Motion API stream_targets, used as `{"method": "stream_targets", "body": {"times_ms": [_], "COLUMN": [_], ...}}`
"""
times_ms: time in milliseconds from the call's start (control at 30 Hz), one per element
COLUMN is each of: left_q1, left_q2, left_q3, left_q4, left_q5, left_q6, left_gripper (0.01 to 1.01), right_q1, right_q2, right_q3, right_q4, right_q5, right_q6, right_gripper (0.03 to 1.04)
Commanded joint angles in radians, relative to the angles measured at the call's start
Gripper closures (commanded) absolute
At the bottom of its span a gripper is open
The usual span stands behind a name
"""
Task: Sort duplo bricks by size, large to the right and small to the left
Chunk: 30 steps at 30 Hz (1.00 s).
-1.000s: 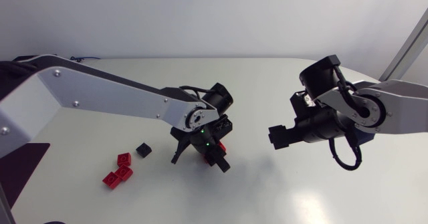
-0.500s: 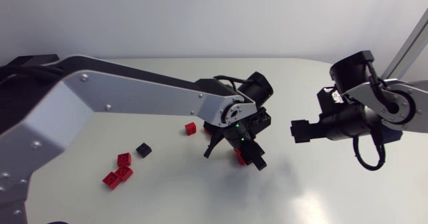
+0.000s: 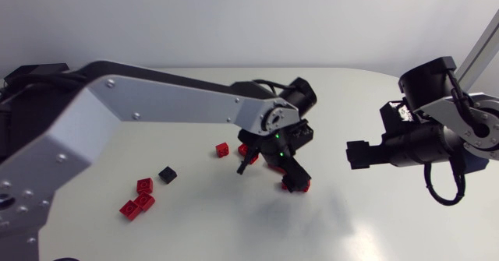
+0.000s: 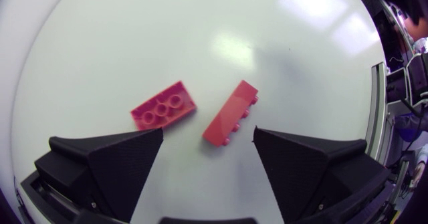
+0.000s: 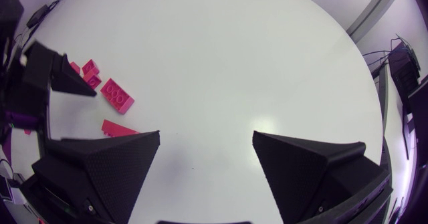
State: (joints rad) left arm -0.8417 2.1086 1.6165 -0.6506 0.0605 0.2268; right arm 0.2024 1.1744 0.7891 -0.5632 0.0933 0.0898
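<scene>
Red long brick (image 4: 231, 112), tipped on its side, is seen lying on the counter (image 4: 134, 37) just ahead of the wide-open, empty left gripper (image 4: 208, 134), presumably moving away after letting go of a large one.

Red bricks (image 4: 231, 112) under left end effector (image 4: 208, 133)

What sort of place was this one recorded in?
Probably a robotics lab bench: a plain white table, a left arm and right arm over it, and loose red duplo bricks for sorting.
</scene>
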Motion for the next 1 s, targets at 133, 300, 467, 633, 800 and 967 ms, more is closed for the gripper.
{"method": "stream_targets", "body": {"times_ms": [133,300,467,633,800,967], "left_q1": [0.151,0.279,0.392,0.552,0.621,0.561], "left_q2": [-0.262,-0.389,-0.490,-0.610,-0.650,-0.544], "left_q3": [-0.138,-0.297,-0.437,-0.572,-0.665,-0.613], "left_q4": [-0.003,0.029,0.054,0.069,0.101,0.144], "left_q5": [0.005,0.007,0.007,0.058,0.084,0.084], "left_q6": [-0.003,0.002,0.022,0.071,0.078,0.066], "left_gripper": [0.057,0.057,0.057,0.057,0.057,0.057], "right_q1": [0.147,0.216,0.284,0.293,0.285,0.276], "right_q2": [0.103,0.218,0.383,0.567,0.683,0.768], "right_q3": [0.058,0.145,0.291,0.440,0.503,0.519], "right_q4": [-0.029,-0.030,-0.052,-0.070,-0.087,-0.078], "right_q5": [-0.001,-0.007,-0.093,-0.153,-0.153,-0.172], "right_q6": [0.028,0.011,-0.007,-0.114,-0.199,-0.225], "right_gripper": [0.07,0.07,0.07,0.07,0.07,0.07]}}
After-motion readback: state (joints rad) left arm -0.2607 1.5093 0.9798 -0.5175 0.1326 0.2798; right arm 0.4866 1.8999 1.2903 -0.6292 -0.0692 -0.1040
